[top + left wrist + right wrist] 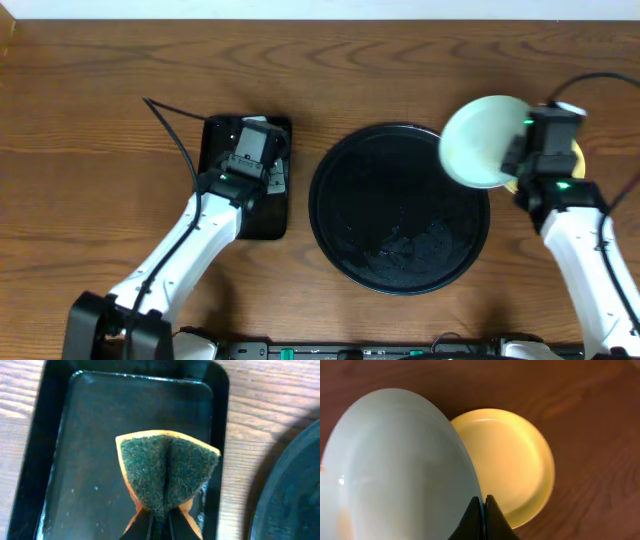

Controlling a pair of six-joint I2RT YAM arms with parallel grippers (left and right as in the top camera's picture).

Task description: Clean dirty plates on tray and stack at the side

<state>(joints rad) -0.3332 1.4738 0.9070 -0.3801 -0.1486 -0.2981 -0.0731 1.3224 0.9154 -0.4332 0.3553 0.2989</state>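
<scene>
Right wrist: pale mint plate (395, 465), glossy, tilted over yellow plate (515, 460).

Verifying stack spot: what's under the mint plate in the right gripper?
The yellow plate, lying on the wooden table, clean where visible. The mint plate, clamped by the right gripper, covers its left edge, so that part cannot be checked.

Pale mint-blue plate (395, 460), yellow plate (515, 460), glossy black tray (400, 235), green-and-orange sponge (167, 470)
</scene>
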